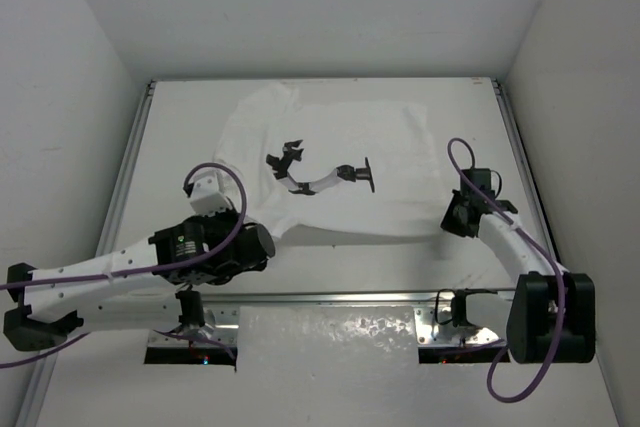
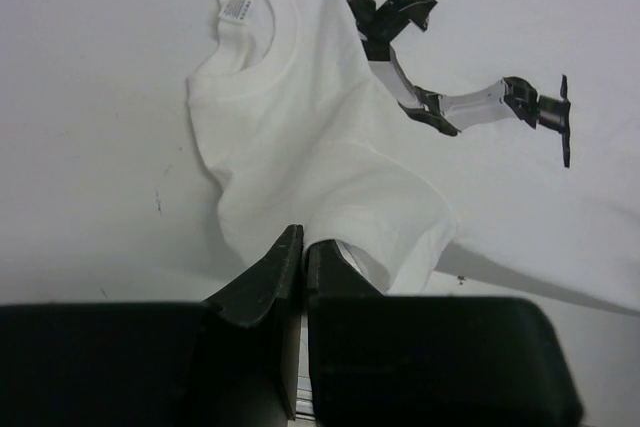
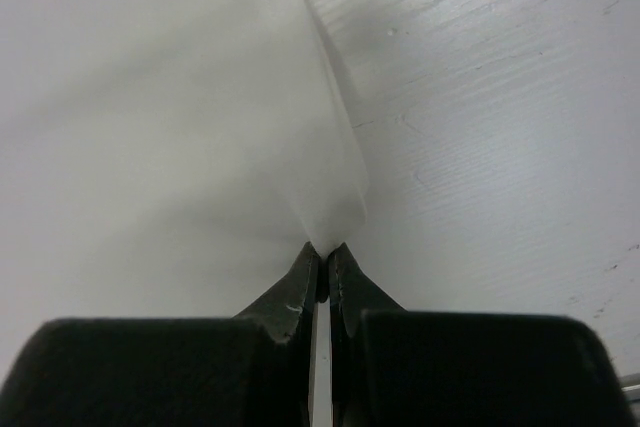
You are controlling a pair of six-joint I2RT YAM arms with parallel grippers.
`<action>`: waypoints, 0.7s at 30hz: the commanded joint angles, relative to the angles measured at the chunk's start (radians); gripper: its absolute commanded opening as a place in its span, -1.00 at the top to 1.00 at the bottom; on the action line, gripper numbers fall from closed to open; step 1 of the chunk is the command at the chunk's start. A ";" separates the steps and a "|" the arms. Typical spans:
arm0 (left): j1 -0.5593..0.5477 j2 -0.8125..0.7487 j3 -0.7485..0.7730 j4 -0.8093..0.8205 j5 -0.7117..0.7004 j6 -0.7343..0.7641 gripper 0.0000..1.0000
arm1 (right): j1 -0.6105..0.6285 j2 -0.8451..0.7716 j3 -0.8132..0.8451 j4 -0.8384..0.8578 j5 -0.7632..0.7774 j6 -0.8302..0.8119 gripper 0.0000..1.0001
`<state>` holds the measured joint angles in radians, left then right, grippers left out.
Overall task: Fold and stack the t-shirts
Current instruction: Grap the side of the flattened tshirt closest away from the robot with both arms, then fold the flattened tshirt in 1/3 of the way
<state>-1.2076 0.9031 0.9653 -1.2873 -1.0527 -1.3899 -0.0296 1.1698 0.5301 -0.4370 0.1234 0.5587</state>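
T-shirt [image 1: 400,177] lies spread on the white counter [image 1: 180,147], its long axis running left to right across the arms' reach, both arms gripping its near edge.

Nearest the bases, the left arm's fingers [image 2: 265,282] are clenched on the near sleeve [image 2: 400,237], the cuff pinched between their tips. At the opposite end, the right arm's fingers [image 3: 290,297] are clamped on a thin ridge of white cloth that rises straight out from the tips; from the overhead view this looks to be the near hem corner, though the wrist camera is too close and blurred to be sure.

Each arm thus holds the end on its own side, and the rest of the garment stretches away from both pairs of fingers toward the far edge. Any fold would likely have to carry this near edge up and away over the body.

Beyond the grips, a black-and-grey print [image 1: 320,172] of a robot arm sits mid-chest, face up. The collar [image 2: 250,37], with its small label [image 2: 238,9], points toward the counter's left side.

Bare counter shows on the left and beyond the garment. Plain white walls [image 1: 300,7] close in the left, far and right sides.
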 commanded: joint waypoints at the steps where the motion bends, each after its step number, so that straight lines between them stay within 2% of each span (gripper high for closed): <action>1: 0.002 0.009 0.038 0.114 -0.029 0.208 1.00 | 0.000 -0.039 0.031 -0.003 -0.019 -0.019 0.92; 3: 0.002 0.051 0.053 0.048 -0.039 0.161 1.00 | 0.000 -0.027 0.065 0.000 -0.021 -0.023 0.92; 4: 0.002 0.066 0.081 0.007 -0.068 0.061 1.00 | 0.002 -0.018 0.077 -0.003 -0.022 -0.031 0.92; 5: 0.003 0.085 0.093 -0.030 -0.087 0.036 0.96 | 0.002 -0.006 0.094 -0.006 -0.022 -0.031 0.92; 6: 0.008 0.103 0.099 -0.027 -0.098 0.038 0.88 | 0.002 0.023 0.122 -0.009 -0.022 -0.043 0.93; 9: 0.020 0.143 0.107 0.014 -0.125 0.048 0.83 | 0.000 0.079 0.171 0.003 -0.034 -0.059 0.99; 11: 0.048 0.164 0.084 0.074 -0.112 0.133 0.84 | 0.000 0.112 0.203 0.001 -0.047 -0.063 1.00; 12: 0.060 0.190 0.072 0.151 -0.099 0.175 0.99 | -0.001 0.128 0.234 0.000 -0.045 -0.065 1.00; 13: 0.083 0.203 0.058 0.184 -0.067 0.233 1.00 | 0.000 0.161 0.249 0.000 -0.044 -0.066 1.00; 17: 0.270 0.256 0.006 0.380 0.051 0.415 1.00 | 0.000 0.251 0.332 -0.008 -0.048 -0.080 1.00; 18: 0.299 0.261 -0.011 0.484 0.122 0.501 1.00 | -0.001 0.266 0.359 -0.008 -0.047 -0.082 1.00; 20: 0.414 0.270 -0.028 0.589 0.202 0.575 1.00 | 0.000 0.316 0.384 -0.008 -0.045 -0.088 1.00; 21: 0.452 0.281 -0.024 0.665 0.288 0.612 1.00 | 0.000 0.333 0.416 -0.017 -0.042 -0.091 1.00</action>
<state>-0.8478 1.1873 0.9409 -0.8875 -0.9344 -0.9714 -0.0296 1.4700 0.8742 -0.4545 0.0769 0.4904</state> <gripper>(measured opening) 0.018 0.002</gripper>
